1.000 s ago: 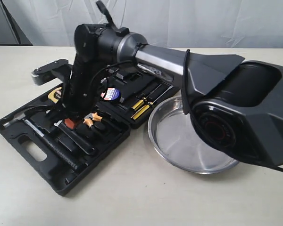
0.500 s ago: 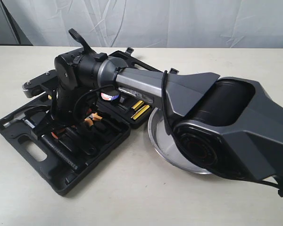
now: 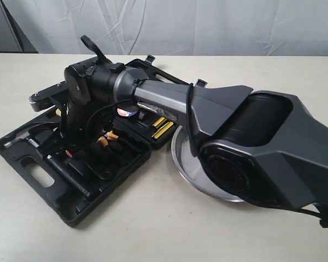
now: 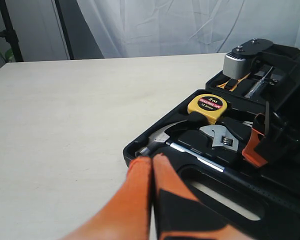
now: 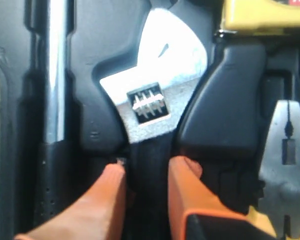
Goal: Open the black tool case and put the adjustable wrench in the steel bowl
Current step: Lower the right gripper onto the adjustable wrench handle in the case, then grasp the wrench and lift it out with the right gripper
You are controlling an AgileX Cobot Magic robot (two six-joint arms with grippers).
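The black tool case [image 3: 71,215] lies open on the left of the table. The adjustable wrench [image 5: 155,80] rests in its moulded slot, silver head up and black handle running down between my right gripper's [image 5: 146,167] orange fingers [image 5: 110,200], which press on both sides of the handle. In the exterior view the right gripper [image 3: 74,150] reaches down into the case and hides the wrench's head. The left wrist view shows the wrench head [image 4: 219,137] beside that gripper. My left gripper [image 4: 150,159] is shut and empty away from the case. Only a sliver of the steel bowl [image 3: 181,158] shows behind the right arm.
A yellow tape measure [image 4: 206,105] and a hammer [image 4: 160,137] lie beside the wrench. Orange-handled pliers [image 3: 106,136] and yellow-tipped screwdrivers [image 3: 163,126] fill other slots. The bulky right arm [image 3: 251,142] stretches over the bowl. Bare table lies to the left [image 4: 65,125].
Over the last second the right arm swung left and dropped its gripper into the case over the wrench. In the last half second it barely moved.
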